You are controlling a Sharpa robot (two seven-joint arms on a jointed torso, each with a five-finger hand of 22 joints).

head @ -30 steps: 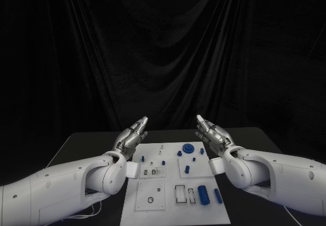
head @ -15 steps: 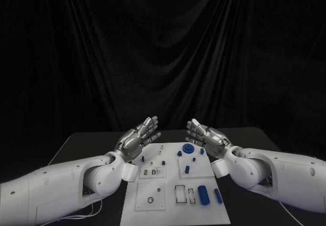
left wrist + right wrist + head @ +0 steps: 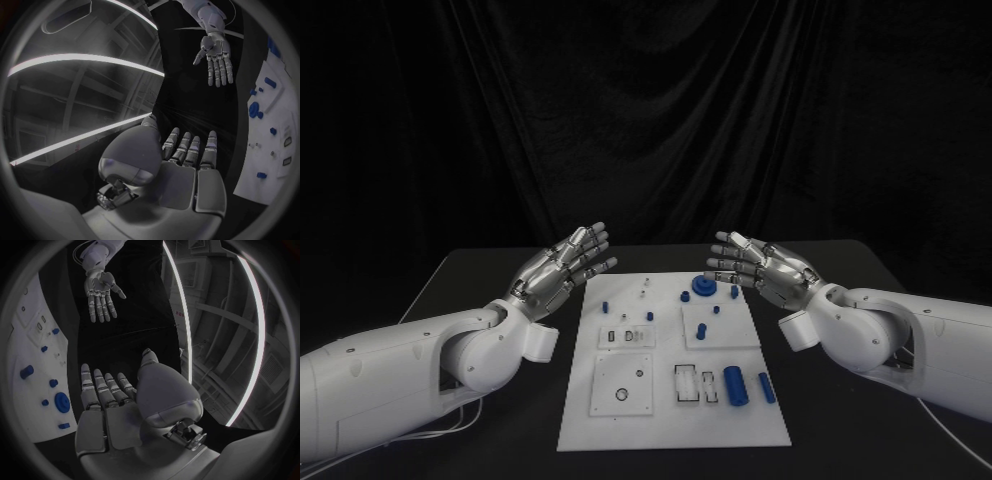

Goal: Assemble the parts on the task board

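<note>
The white task board (image 3: 661, 430) lies in the middle of the black table. Several blue parts sit on it: a round toothed piece (image 3: 702, 288) near the far edge, small pegs (image 3: 701, 325) in the middle, and two longer cylinders (image 3: 733, 384) near the front right. My left hand (image 3: 564, 268) is raised beside the board's far left corner, fingers straight and apart, holding nothing. My right hand (image 3: 759, 266) mirrors it at the far right corner, also empty. The palms face each other. The left wrist view shows my left hand (image 3: 181, 165), the right hand (image 3: 215, 55) and the board (image 3: 275, 170).
Black table (image 3: 488, 280) runs bare on both sides of the board, with a dark curtain behind it. In the right wrist view my right hand (image 3: 109, 405) is beside the board (image 3: 28, 395), with the round blue piece (image 3: 62, 402) close by and the left hand (image 3: 100, 295) opposite.
The head camera has shifted, so the whole scene sits differently. Both hands have drifted a little apart and turned. The parts have not moved.
</note>
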